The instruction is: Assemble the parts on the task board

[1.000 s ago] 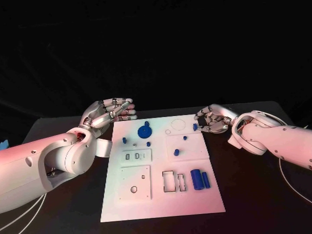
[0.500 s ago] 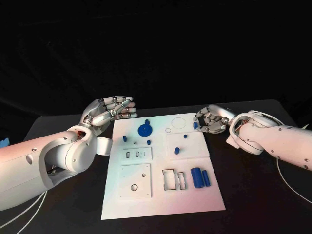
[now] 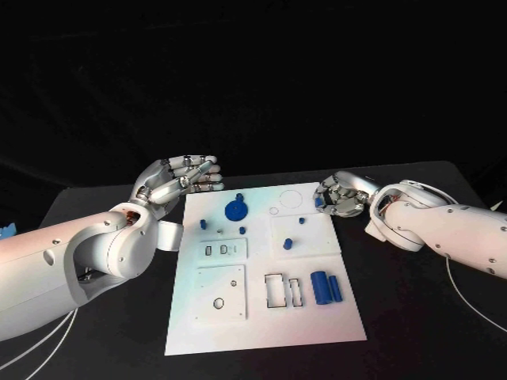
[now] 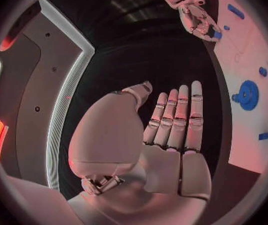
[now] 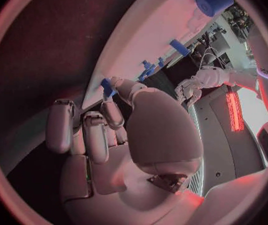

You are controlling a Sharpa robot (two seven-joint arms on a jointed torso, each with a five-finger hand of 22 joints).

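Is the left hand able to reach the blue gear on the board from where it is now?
Probably yes. The left hand is open beside the task board at its far left edge, and the blue gear lies close by with nothing between them.

The right hand has edged slightly down toward the task board.

Black table: carries the white task board lengthwise at its middle, running from near edge to far.

Right robot hand pinches small blue part beside task board edge.
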